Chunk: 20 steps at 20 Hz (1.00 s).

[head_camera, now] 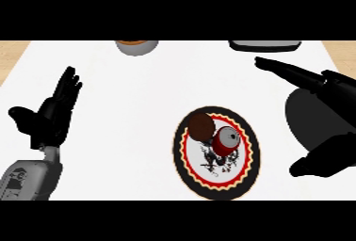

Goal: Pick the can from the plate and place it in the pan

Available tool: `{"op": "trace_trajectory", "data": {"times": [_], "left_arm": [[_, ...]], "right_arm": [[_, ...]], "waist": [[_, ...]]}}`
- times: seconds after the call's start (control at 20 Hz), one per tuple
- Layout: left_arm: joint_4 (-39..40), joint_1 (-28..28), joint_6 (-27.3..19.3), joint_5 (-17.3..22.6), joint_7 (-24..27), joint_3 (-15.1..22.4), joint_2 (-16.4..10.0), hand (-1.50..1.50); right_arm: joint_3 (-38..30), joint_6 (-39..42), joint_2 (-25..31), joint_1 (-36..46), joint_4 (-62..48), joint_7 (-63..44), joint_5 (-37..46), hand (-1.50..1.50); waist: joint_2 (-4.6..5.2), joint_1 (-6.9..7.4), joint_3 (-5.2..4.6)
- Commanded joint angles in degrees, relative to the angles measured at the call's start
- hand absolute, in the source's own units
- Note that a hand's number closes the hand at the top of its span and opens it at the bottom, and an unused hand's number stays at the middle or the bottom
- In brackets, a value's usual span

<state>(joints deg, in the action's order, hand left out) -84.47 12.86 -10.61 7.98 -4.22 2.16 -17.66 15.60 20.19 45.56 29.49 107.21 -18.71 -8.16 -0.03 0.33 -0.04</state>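
Beside the can [226, 140], a brown lump [200, 126]

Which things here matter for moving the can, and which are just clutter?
Job: can, plate, pan, right robot hand.
Clutter: brown round item on the plate, bowl, dark dish at far edge, left robot hand resting open.

Between the hands, the bench [139, 94] is being shown as smooth, matt white. Just left of the right hand [306, 75], the can [226, 140] is being seen with a red side and a grey, metal-looking end; the plate [178, 155] under it is being shown smooth and black-rimmed. The left hand [49, 117] is being shown matt black, its forearm [28, 179] grey with a faint sheen.
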Motion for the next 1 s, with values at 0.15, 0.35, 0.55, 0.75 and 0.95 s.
{"op": "trace_trajectory", "data": {"times": [0.15,0.35,0.55,0.75,0.95], "left_arm": [[-2.32,-1.49,-0.28,-1.72,-0.56,-0.15,2.09,0.0],[1.99,1.16,1.66,-1.42,0.97,-2.05,2.16,0.0],[-1.53,1.11,2.23,-1.84,-2.53,-1.89,2.04,0.0],[-0.04,-0.82,-0.47,-5.68,1.03,-0.47,5.13,0.0],[0.18,0.83,3.43,-2.8,-0.93,-4.71,2.15,0.0]], "right_arm": [[2.71,3.23,-6.98,0.98,0.87,-8.31,5.8,-1.5],[4.92,2.28,-10.63,-4.52,5.62,-11.88,10.97,-1.5],[5.53,2.13,-15.37,-2.13,-0.45,-12.25,17.42,-1.5],[2.29,6.25,-14.72,-3.88,-2.7,-10.81,18.4,-1.5],[1.37,11.46,-16.92,-1.63,-7.0,-8.53,19.03,-1.5]], "waist": [[0.0,0.03,0.01],[0.02,-0.45,0.02],[0.04,-0.06,0.03],[0.03,-0.16,0.04],[0.04,-0.14,0.03]]}}
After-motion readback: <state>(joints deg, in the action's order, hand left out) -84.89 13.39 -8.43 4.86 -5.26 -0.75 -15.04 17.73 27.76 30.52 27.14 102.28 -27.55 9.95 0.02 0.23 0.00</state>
